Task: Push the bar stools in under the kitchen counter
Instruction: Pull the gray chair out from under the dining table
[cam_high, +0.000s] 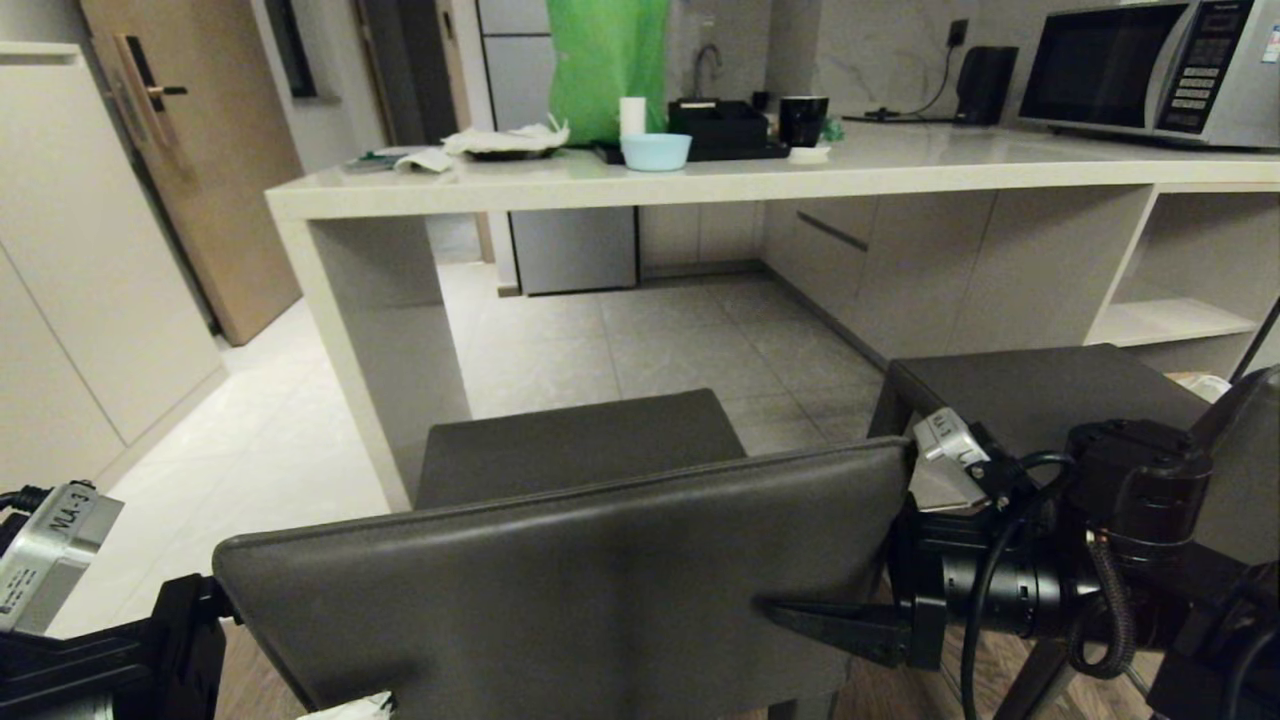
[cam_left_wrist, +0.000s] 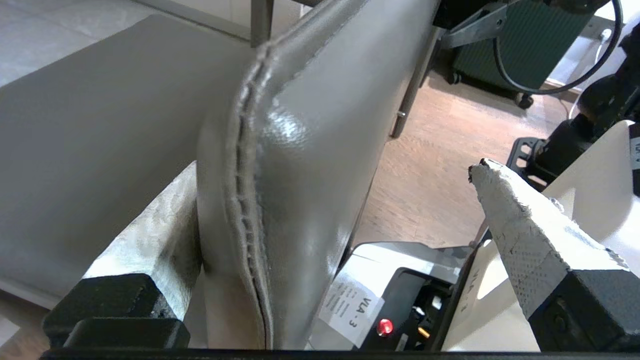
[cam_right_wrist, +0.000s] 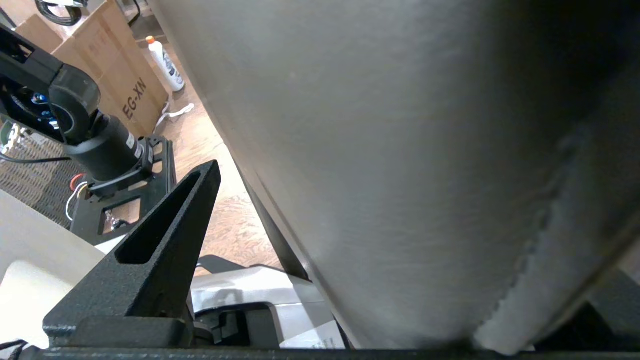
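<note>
Wide-open jaws of the left gripper (cam_left_wrist: 330, 200) and right gripper (cam_high: 850, 625) straddle the near stool's backrest (cam_high: 560, 580), just short of the kitchen counter's tabletop (cam_high: 700, 170); an even, straight push should keep it square.

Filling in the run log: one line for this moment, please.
left gripper: open, straddling backrest edge | right gripper: open, straddling opposite edge | stool short of kitchen counter
</note>
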